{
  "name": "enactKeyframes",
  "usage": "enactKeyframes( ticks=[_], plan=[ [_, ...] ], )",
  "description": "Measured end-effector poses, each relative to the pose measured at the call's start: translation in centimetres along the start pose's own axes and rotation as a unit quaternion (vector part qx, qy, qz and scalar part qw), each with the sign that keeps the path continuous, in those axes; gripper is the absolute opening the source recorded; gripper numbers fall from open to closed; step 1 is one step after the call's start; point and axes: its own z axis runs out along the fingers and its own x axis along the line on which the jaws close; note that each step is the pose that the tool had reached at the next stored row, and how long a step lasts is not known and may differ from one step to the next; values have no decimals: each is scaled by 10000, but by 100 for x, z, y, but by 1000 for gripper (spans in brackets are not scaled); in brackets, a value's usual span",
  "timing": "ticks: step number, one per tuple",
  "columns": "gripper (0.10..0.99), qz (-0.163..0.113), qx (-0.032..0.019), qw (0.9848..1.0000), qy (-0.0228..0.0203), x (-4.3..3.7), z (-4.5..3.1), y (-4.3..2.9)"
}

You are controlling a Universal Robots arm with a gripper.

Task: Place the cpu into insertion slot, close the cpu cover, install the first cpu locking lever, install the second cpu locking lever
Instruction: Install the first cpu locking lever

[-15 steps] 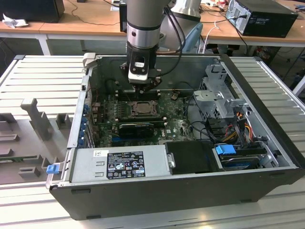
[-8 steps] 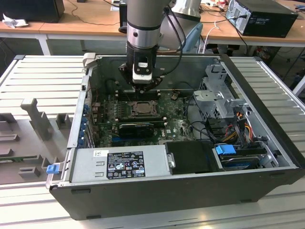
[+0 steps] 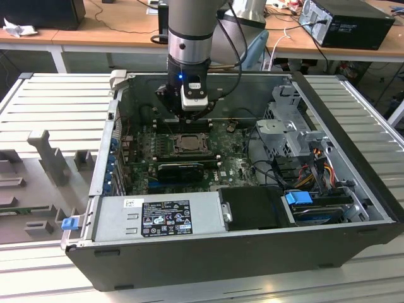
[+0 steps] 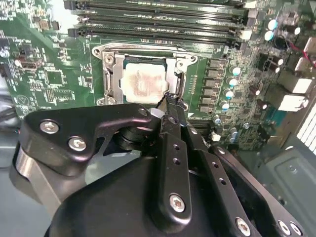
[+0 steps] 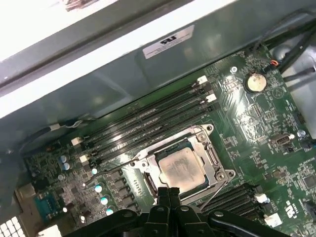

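We see pale silver square cpu (image 5: pixel 180 169) seated in dark square insertion slot (image 5: pixel 168 149) on green circuit board (image 5: pixel 247 123). Grey metal frame cpu cover (image 5: pixel 213 160) lies flat around it. Black pincer (image 4: pixel 169 99) clenched, fingertips together, at slot edge.

The arm (image 3: pixel 189 25) is a thick round tube of silver-grey metal. It ends in a darker grey joint with a black ring (image 3: pixel 187 62) around it. A small blue light (image 3: pixel 180 77) glows on the wrist, and a white block (image 3: pixel 194 93) with a dark face sits just below it. A black cable (image 3: pixel 242 50) loops down beside the tube. In the second wrist view the gripper (image 4: pixel 169 101) is matt black, built of flat, rounded link plates joined by silver screws (image 4: pixel 77 143). Its narrow fingers (image 4: pixel 175 148) carry a row of small round holes. A band of bare grey metal (image 4: pixel 22 170) edges the black body.
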Motion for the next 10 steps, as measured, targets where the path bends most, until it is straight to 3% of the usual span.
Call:
enactKeyframes(
  ticks=[6, 9, 10],
  plan=[
    [106, -431, 20, 9991, 6, 0, 0, 0],
    [106, -760, 36, 9971, 12, 0, 0, 0],
    [106, -930, 43, 9957, 12, 0, 0, 0]
  ],
)
